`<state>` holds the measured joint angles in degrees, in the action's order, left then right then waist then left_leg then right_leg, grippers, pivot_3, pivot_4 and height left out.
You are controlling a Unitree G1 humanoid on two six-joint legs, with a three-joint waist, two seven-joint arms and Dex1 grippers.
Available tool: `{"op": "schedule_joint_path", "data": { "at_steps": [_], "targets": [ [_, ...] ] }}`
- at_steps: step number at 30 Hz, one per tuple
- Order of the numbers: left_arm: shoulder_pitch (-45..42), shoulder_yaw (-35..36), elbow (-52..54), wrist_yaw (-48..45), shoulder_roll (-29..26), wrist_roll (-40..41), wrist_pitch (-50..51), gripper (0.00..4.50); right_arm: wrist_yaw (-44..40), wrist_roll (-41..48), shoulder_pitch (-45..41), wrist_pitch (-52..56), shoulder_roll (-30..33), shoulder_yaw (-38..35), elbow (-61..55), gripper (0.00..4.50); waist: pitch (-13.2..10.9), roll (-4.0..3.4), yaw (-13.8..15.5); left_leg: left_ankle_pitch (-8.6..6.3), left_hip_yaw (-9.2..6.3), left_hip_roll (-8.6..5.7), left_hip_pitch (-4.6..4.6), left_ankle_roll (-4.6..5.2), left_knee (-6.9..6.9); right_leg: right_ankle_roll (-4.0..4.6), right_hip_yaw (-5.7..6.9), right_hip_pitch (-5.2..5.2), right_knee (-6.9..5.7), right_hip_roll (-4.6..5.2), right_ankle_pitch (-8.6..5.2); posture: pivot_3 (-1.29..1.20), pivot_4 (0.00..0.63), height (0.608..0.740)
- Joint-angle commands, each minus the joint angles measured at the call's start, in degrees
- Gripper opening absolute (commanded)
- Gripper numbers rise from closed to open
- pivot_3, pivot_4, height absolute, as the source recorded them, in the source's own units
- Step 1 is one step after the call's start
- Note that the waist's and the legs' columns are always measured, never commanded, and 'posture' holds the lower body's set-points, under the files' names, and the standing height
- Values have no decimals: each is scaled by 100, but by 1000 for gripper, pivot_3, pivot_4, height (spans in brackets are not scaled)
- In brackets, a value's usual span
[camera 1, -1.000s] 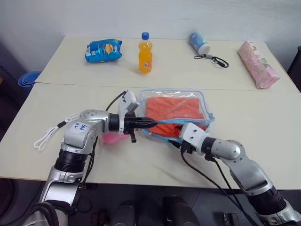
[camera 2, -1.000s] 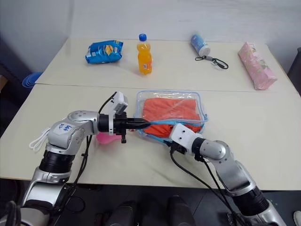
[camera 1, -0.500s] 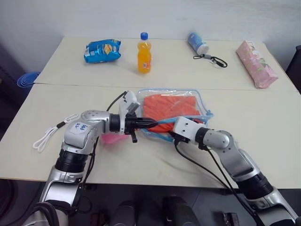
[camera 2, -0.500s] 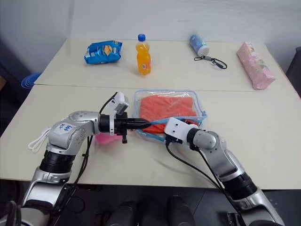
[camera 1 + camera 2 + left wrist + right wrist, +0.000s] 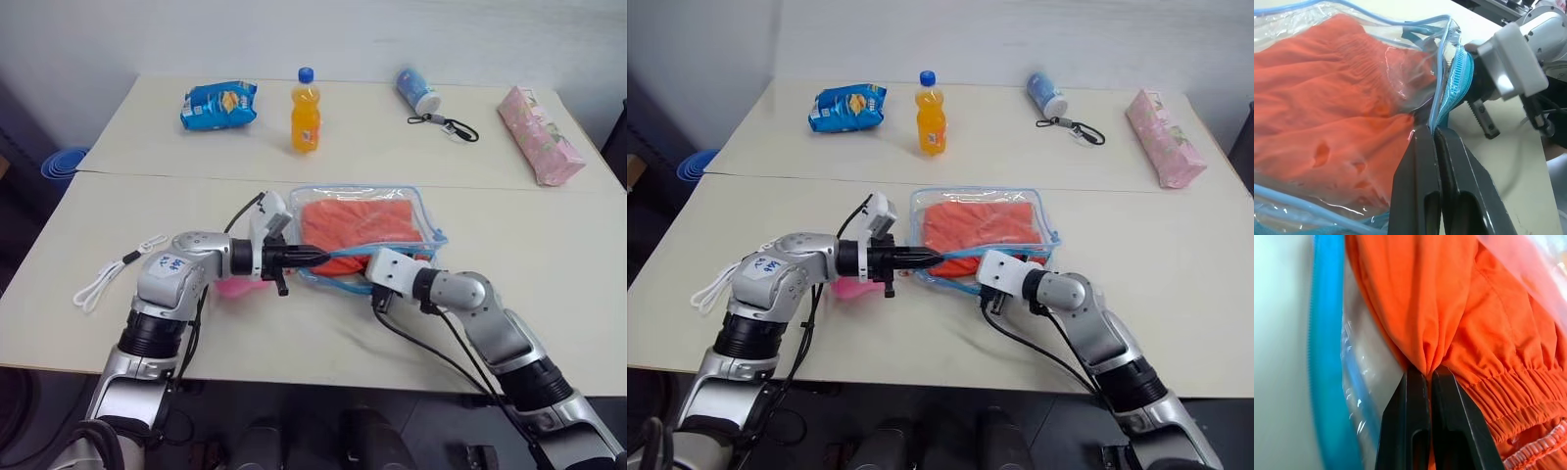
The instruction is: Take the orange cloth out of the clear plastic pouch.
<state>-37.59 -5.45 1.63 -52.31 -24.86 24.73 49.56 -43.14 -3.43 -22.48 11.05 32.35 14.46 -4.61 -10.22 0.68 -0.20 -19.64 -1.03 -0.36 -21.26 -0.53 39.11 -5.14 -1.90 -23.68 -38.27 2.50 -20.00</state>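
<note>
The clear plastic pouch (image 5: 432, 221) with light-blue trim lies on the near table, its mouth facing me. The orange cloth (image 5: 358, 219) lies folded inside it. From the left, my left gripper (image 5: 317, 257) reaches in level and is shut on the pouch's blue-trimmed upper edge (image 5: 1445, 93), holding the mouth lifted. My right gripper (image 5: 1427, 373) is at the mouth from the right and is shut on a pinched fold of the orange cloth (image 5: 1449, 298), just inside the blue zipper edge (image 5: 1325, 357). In the head views its fingertips are hidden behind its white wrist block (image 5: 393, 270).
On the far table stand a blue snack bag (image 5: 217, 104), an orange drink bottle (image 5: 305, 110), a white-and-blue canister with a lanyard (image 5: 415, 88) and a pink packet (image 5: 537, 134). A pink plush toy (image 5: 231, 286) lies under my left forearm, a white cord (image 5: 106, 280) further left.
My right gripper pushed forward into the pouch's mouth and went from open to shut on the cloth. My left gripper kept its hold on the pouch's edge.
</note>
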Motion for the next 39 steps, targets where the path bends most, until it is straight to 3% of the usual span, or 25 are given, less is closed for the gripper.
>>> {"op": "schedule_joint_path", "data": {
  "at_steps": [1,4,7,14,19,24,27,29,31,33,39],
  "targets": [
    [-54,209,-36,272,93,118,89,0,-514,1493,182,-4,-283,-730,-804,46,0,0,-2,0,-1,1,0,0,0,0,1,0,-1,-1,0,0,150,740],
    [-82,257,-145,471,154,97,191,0,-1488,2694,610,248,-6,-966,-1580,46,0,0,3,0,-5,2,-2,-1,-2,0,5,-1,-3,-2,0,0,150,740],
    [-144,285,-280,630,248,116,227,0,-2049,3112,1130,686,699,-1046,-2229,46,0,0,13,-3,-5,1,-3,3,-2,0,4,4,6,-1,0,0,150,740],
    [-198,248,-386,820,307,99,210,0,-2143,3815,2148,989,1362,-1712,-3098,46,0,1,19,-3,-8,1,-1,3,-1,0,5,11,16,-1,0,0,150,740],
    [-189,267,-390,923,276,76,223,0,-1940,4987,2727,1561,1571,-2798,-3525,46,-1,1,27,-3,-8,2,-1,3,-1,0,4,13,17,-1,0,0,150,740],
    [-263,372,-612,955,63,-24,80,0,-1163,7701,3064,2610,2097,-4693,-3553,46,-1,2,41,-3,-8,3,1,3,-1,-1,3,15,16,0,0,0,150,740],
    [-234,381,-641,886,-110,-28,12,0,-1056,8402,3186,3108,2514,-5514,-3117,46,-1,2,44,-5,-8,5,5,6,-2,-1,5,22,23,-1,0,0,150,740],
    [-167,378,-583,852,-213,-10,13,0,-1171,8217,3067,3265,2831,-5957,-2523,46,-1,2,55,-7,-8,5,4,10,-2,-1,4,24,27,-1,0,0,150,740],
    [-97,379,-505,843,-295,7,40,0,-1580,7158,2944,2885,3264,-6027,-1769,46,-1,2,56,-11,3,3,5,18,-1,-3,-3,25,31,1,2,0,150,740],
    [-30,402,-404,910,-317,33,95,0,-2060,5881,2794,2018,3609,-5721,-929,46,-1,3,61,-12,7,1,6,24,-1,-6,-7,26,36,2,3,0,150,740],
    [241,516,25,1171,-228,163,337,0,-2876,3808,1973,-208,3781,-4589,883,46,-1,2,39,-13,9,2,0,25,-4,-8,-7,16,34,1,4,0,150,740]
  ]
}}
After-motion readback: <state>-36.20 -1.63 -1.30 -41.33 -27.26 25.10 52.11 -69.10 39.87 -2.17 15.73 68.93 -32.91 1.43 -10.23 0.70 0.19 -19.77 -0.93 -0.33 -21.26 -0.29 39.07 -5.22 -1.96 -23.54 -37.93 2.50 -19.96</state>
